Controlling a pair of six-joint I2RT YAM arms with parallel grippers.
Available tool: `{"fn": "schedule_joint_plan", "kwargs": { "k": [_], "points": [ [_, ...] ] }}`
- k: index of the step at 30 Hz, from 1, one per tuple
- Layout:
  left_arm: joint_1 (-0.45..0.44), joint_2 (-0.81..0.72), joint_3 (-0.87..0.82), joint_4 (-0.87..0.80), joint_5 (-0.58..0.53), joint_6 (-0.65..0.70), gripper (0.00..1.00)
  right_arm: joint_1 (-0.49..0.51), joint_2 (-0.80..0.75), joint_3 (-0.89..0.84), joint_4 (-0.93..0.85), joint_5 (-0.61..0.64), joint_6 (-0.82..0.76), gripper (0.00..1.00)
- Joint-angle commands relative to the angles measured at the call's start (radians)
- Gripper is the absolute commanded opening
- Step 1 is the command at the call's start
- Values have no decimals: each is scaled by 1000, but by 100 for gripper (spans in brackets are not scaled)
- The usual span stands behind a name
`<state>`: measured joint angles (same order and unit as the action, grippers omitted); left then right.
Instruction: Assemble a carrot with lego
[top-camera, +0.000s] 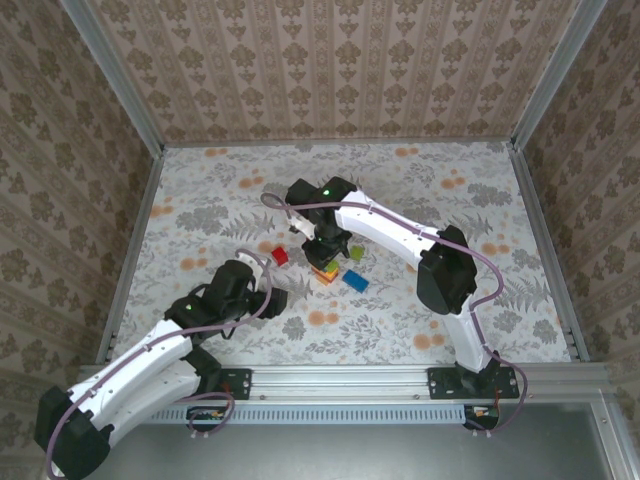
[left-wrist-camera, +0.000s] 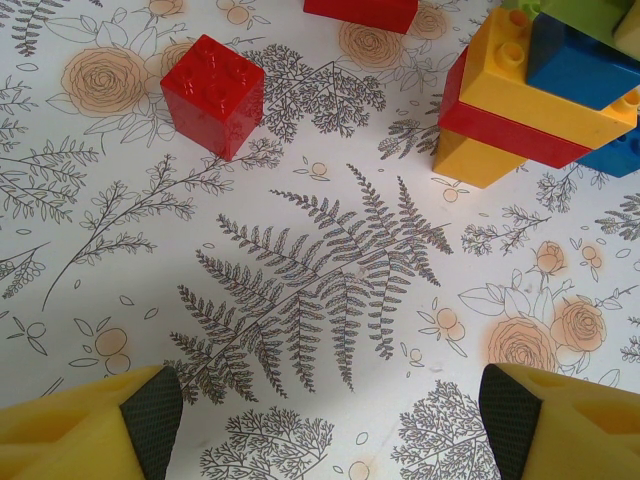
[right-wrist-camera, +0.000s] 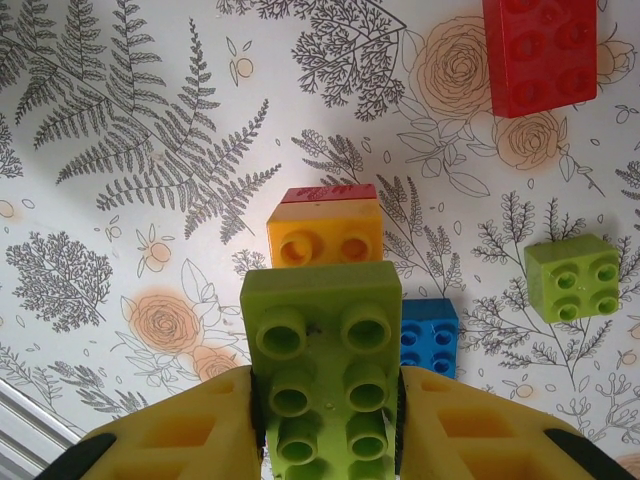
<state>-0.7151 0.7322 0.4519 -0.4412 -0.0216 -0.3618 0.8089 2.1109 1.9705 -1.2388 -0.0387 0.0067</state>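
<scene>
Lego stack (right-wrist-camera: 325, 232): an orange brick over a red one over another orange, standing on the flowered bench (top-camera: 200, 200). Two bare orange studs show on its top.
Green long brick (right-wrist-camera: 318, 360): gripped studs-up in the right hand, and it hangs partly over the stack, hiding the stack's near half.
Right hand (right-wrist-camera: 325, 430): clenched on the green brick's two long sides, directly above the stack.
Long axis: the green brick points straight out from between the fingers. Its free end stops just short of the stack's bare studs.
Contact: I cannot tell whether the green brick's underside already rests on the stack or floats just above it.
Left hand (left-wrist-camera: 320, 425): released, its fingers wide apart with nothing between them. It sits low over the bench, well apart from the stack on its near-left side.
Nearer arm: the right one by far, so the coming move looks like its job.
Red cube (left-wrist-camera: 213, 95): loose, left of the stack and apart from it.
Red long brick (right-wrist-camera: 540, 55): loose, beyond the stack in the right wrist view.
Small green brick (right-wrist-camera: 572, 278): loose, off to the stack's right.
Blue brick (right-wrist-camera: 428, 335): just beside the stack's right flank, and whether they are joined is unclear.
Likely step: pressing the green brick down as the carrot's leafy top.
Risk: studs that are misaligned could tip the stack.
</scene>
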Motion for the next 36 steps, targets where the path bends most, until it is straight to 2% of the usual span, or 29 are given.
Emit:
{"fn": "schedule_joint_plan", "kwargs": {
  "k": [1,21,36],
  "points": [
    [-7,1,-9,22,15,17,81,7,27,27,-40,5,14,34],
    [-7,-1,-9,24,14,17,81,13,127,102,-120,29,-32,35],
    [-7,-8,-12,25,18,20,81,9,226,11,-110,-36,-73,34]
  ]
}}
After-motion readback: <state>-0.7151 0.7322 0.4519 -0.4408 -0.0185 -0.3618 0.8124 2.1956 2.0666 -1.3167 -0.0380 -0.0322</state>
